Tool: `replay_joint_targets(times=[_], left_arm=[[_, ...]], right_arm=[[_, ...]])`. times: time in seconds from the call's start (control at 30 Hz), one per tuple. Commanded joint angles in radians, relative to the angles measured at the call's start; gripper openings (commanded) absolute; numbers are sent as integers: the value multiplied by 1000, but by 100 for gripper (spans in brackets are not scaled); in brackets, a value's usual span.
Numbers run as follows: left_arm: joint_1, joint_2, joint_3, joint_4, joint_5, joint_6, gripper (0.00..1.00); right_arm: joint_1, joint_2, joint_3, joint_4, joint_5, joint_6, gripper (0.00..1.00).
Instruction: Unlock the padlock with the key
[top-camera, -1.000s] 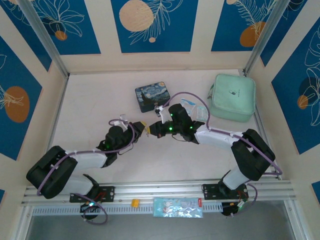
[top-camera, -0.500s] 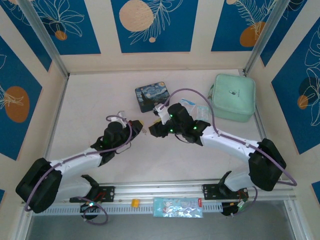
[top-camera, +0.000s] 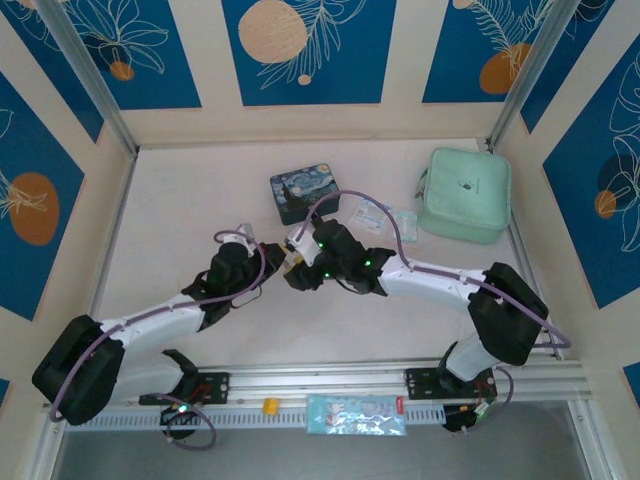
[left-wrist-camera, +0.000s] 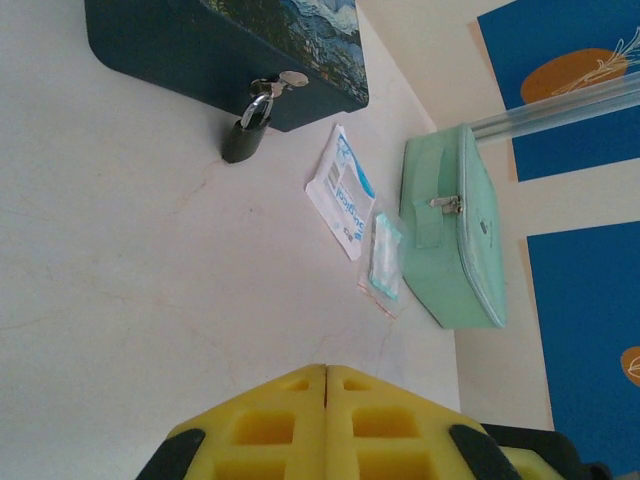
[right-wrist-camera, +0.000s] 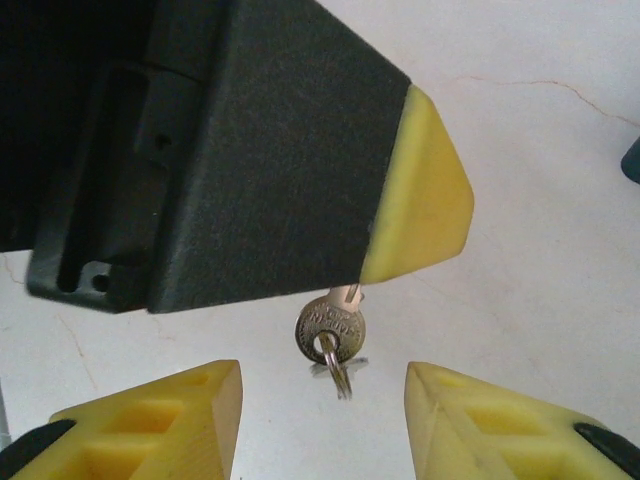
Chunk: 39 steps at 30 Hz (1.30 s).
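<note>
Where the two arms meet over the middle of the table (top-camera: 180, 200), my left gripper (left-wrist-camera: 326, 372) has its yellow pads pressed flat together, with no gap showing in its own wrist view. From the right wrist camera I can see what they pinch: the key (right-wrist-camera: 330, 325), held by its blade, with the round stamped head and a small wire ring hanging free below the yellow tip. My right gripper (right-wrist-camera: 322, 382) sits just under it with its fingers (right-wrist-camera: 160, 425) spread wide, one on each side of the key's head and touching neither the key nor the other claw. In the top view the two claws are nose to nose, the left coming in from the left and the right from the right.

Farther out, the padlock (left-wrist-camera: 243, 140) lies on the table against the side of the blue painted tin (left-wrist-camera: 200, 50), its black body tilted and its thin shackle up at a silvery clasp on the tin's wall. It is well apart from the key. Beyond the tin to the right lie two small plastic sachets (left-wrist-camera: 342, 190), one just past the other, and past them the mint green zip case (left-wrist-camera: 455, 230) sits near the table's far right corner.
</note>
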Motion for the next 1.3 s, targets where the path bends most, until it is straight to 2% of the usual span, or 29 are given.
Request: replay_joint_targets(times=[0.0,0.3,0.57,0.63,0.7,0.73,0.77,0.8,0.9,1.0,1.13,1.27], left_arm=[[-10,-3,13,10,16,-7,0],[-11,-18,-6,20,17,-21,0],[-11,-46,-11,6,3,-20,2],[-11,-52,-9,4,0,-17,11],[-9,-60,-6,2,-3,-7,32],[-8,-69,-4,-3,-7,2,46],[-7,-80,-2,-9,-10,14,57],[-4,-94,-2,-16,-18,29,64],[13,-156,-7,-32,-47,89,74],[37,-214,-19,-5,-39,165,76],[65,-231,-6,50,51,239,76],[88,-180,-10,181,163,239,76]], right_arm=[[8,23,25,71,35,-14,46],[8,80,60,99,139,-18,39],[8,91,65,85,163,-11,11],[9,88,65,82,154,-12,5],[6,85,67,75,141,-10,1],[3,81,68,70,126,-6,0],[-3,76,67,64,104,2,0],[-13,68,66,60,76,13,0],[-64,31,51,53,-66,60,0],[-146,-10,23,78,-281,138,0],[-278,-27,10,146,-604,297,0],[-346,-26,15,201,-787,385,0]])
